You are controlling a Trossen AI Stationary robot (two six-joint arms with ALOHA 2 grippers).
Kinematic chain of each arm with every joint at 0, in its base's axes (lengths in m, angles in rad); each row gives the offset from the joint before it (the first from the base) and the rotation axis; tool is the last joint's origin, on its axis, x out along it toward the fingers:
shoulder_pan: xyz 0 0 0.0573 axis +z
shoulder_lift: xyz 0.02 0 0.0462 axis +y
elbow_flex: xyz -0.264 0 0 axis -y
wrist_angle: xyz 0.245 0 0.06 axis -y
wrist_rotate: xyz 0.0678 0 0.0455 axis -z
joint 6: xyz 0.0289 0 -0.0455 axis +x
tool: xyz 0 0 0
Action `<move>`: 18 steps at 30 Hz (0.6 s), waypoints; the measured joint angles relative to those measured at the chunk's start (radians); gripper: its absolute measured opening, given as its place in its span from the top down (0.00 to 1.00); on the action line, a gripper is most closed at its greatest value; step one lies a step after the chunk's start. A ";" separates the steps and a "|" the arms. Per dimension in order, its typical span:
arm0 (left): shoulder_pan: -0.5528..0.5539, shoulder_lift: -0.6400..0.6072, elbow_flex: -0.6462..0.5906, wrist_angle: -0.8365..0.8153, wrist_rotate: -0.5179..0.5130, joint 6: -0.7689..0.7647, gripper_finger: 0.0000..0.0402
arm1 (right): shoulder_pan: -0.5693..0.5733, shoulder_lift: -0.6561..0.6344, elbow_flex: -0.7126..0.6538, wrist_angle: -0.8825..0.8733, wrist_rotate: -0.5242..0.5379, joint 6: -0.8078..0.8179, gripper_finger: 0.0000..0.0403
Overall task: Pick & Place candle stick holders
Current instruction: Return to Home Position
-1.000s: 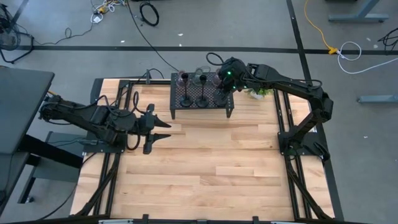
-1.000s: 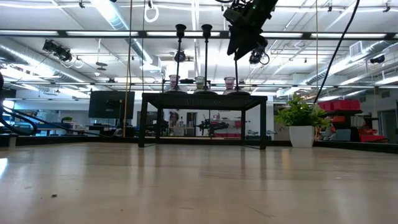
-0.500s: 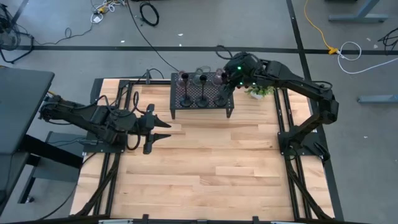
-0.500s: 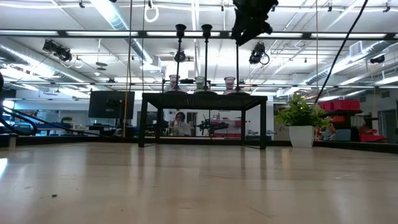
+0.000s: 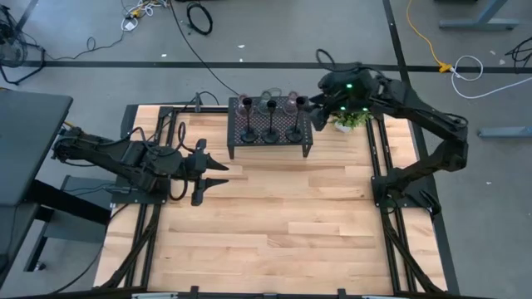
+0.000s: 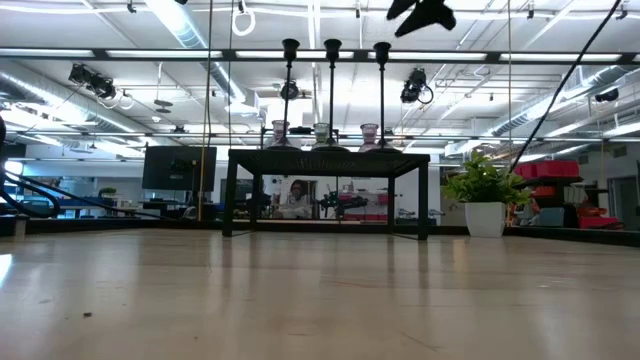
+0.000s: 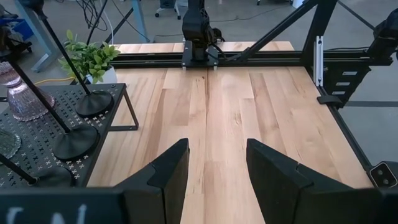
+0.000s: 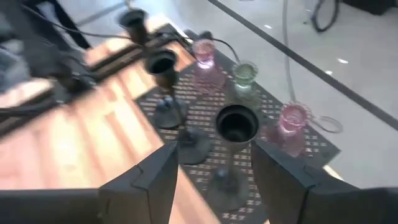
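Three slim black candle stick holders stand by their round bases on the black mesh rack (image 5: 270,143): left (image 5: 247,133), middle (image 5: 270,133), right (image 5: 294,131). Three small glass holders stand behind them: pink (image 8: 204,53), green (image 8: 245,74), pink (image 8: 292,118). My right gripper (image 8: 214,155) is open and empty, high above the rack's right end (image 5: 318,106), near the top of the low view (image 6: 420,12). The right holder's cup (image 8: 235,122) shows below its fingers. My left gripper (image 5: 212,170) is open and empty over the table, left of the rack.
A small green plant in a white pot (image 5: 349,122) stands right of the rack, under my right arm. Bare wooden table (image 5: 274,216) lies in front of the rack. Black frame rails (image 5: 378,166) run along the table's sides.
My right gripper has gone up and toward the table's right edge, away from the right black holder. That holder stays upright on the rack with its top cup now clear of the gripper.
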 joint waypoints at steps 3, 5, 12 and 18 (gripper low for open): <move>0.000 0.000 0.000 0.000 0.000 0.000 0.59 | 0.004 -0.044 0.000 0.000 -0.047 0.007 0.51; 0.000 0.000 0.000 0.000 0.000 0.000 0.59 | 0.015 -0.071 0.000 0.000 -0.070 0.028 0.51; 0.000 -0.002 0.000 0.000 0.000 -0.014 0.59 | 0.153 -0.140 -0.008 0.002 -0.194 0.043 0.51; 0.000 -0.023 0.000 0.003 -0.002 -0.013 0.59 | 0.410 -0.191 -0.130 0.067 -0.131 0.034 0.51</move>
